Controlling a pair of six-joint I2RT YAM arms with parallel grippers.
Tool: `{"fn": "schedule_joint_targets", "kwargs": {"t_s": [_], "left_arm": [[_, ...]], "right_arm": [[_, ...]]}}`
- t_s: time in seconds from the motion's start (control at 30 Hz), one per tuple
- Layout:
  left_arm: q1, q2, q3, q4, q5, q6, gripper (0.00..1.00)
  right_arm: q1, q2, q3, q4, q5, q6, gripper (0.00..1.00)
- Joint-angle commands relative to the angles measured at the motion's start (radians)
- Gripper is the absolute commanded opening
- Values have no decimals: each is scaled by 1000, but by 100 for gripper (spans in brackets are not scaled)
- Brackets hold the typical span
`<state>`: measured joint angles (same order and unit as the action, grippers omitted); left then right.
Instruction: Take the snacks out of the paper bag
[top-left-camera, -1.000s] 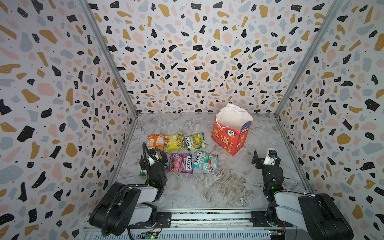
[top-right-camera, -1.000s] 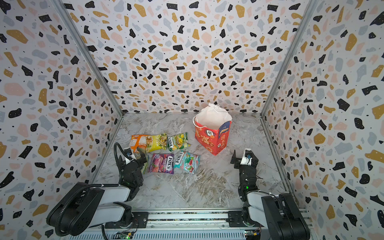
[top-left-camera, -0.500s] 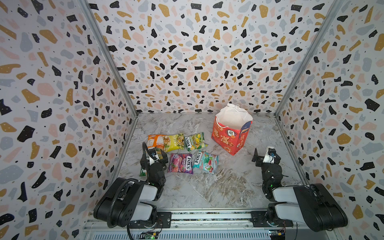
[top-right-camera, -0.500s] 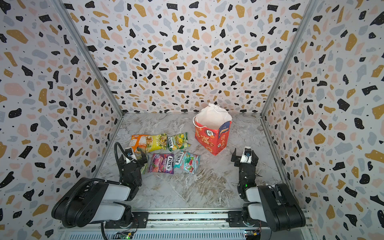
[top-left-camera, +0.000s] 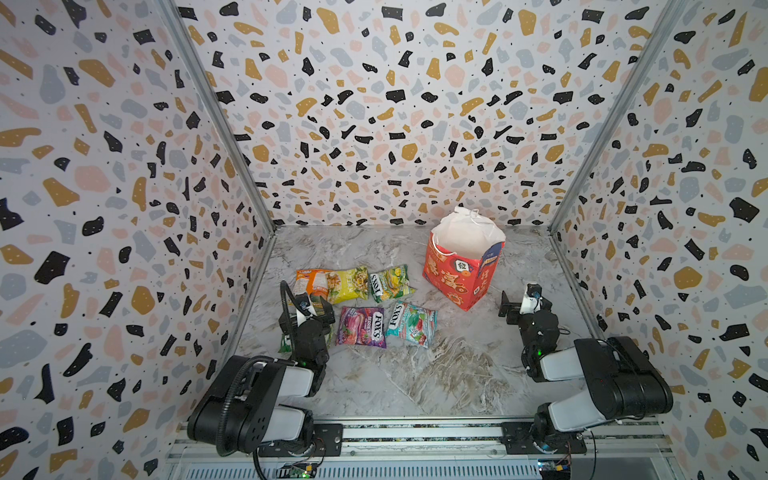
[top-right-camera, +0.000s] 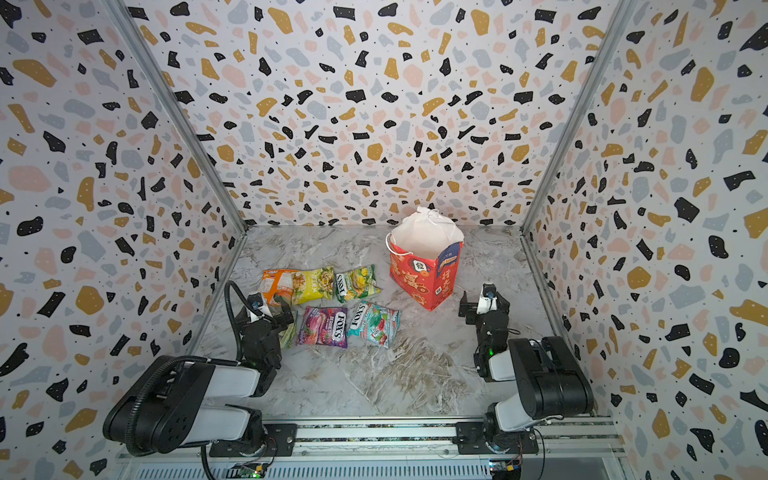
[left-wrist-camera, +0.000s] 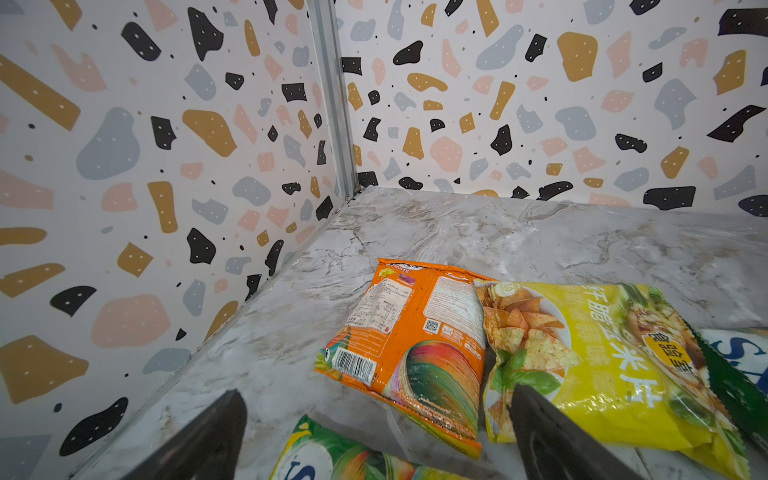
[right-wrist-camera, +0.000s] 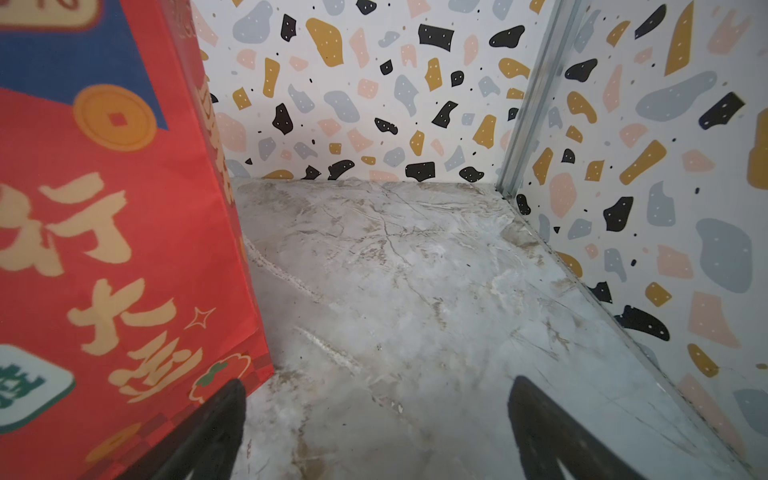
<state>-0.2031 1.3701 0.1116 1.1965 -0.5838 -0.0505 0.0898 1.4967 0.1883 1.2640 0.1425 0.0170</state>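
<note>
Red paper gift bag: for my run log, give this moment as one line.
red paper gift bag upright | crinkly plastic snack packets on marble table | left pincer open, empty | right pincer open, empty

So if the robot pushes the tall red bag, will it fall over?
It probably tips easily: the red bag stands tall on a narrow base. It is likely light too, since snack packets already lie outside it. Its paper top looks creased, so it would probably crumple.

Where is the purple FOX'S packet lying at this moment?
In both top views the purple FOX'S packet lies flat left of centre, between the left gripper and the teal-red packet.
</note>
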Motion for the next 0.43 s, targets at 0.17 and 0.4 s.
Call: {"fn": "schedule_joint_targets", "kwargs": {"t_s": [0.17,0.4], "left_arm": [[6,-11,7,35,1,-15,100],[5,-17,-6,52,-13,-20,100]], "right_arm": [[-4,-8,16,-19,-19,-3,99],[-3,-10,14,-17,-21,-5,99]]}}
